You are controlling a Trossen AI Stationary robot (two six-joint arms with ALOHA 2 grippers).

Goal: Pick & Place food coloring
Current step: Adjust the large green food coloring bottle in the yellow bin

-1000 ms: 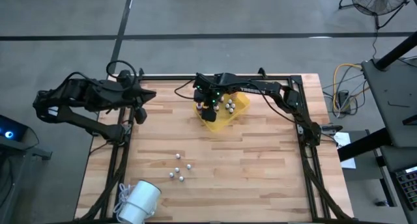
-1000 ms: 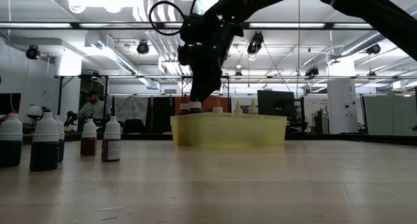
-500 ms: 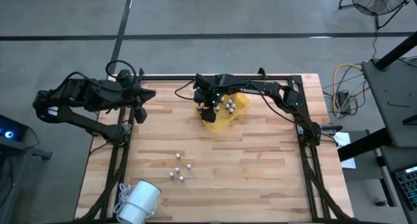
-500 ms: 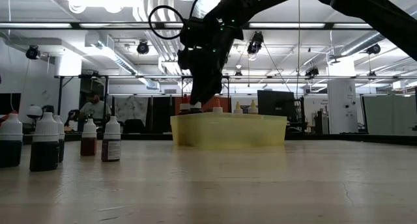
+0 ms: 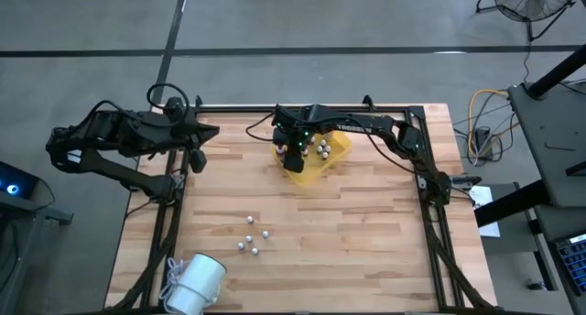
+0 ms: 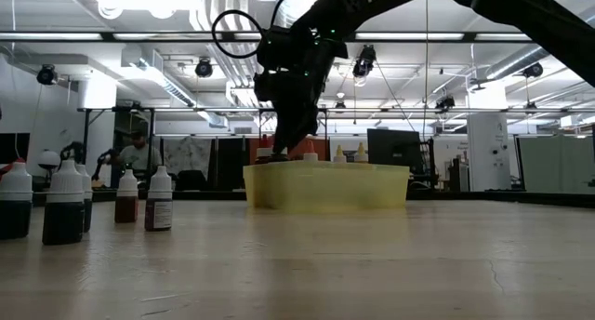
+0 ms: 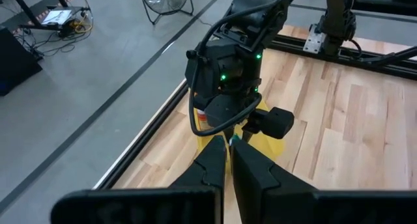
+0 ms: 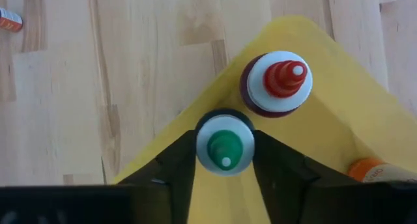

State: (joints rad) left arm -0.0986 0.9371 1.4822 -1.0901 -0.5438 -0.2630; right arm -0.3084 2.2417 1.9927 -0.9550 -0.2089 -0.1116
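Right gripper [image 8: 225, 160]: fingers clamped on the green-capped bottle [image 8: 225, 150], upright in the yellow tray [image 8: 339, 129]. Left gripper [image 7: 227, 160]: fingers together, empty, at the table's left edge.

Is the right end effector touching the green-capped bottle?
Touching: the right wrist view shows the right end effector with both fingers against the green-capped bottle.

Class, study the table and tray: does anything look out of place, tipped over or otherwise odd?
One thing does: a white cup-like container lies on its side at the table's near left corner. The bottles in the yellow tray stand upright, including the green-capped bottle between the right gripper's fingers.
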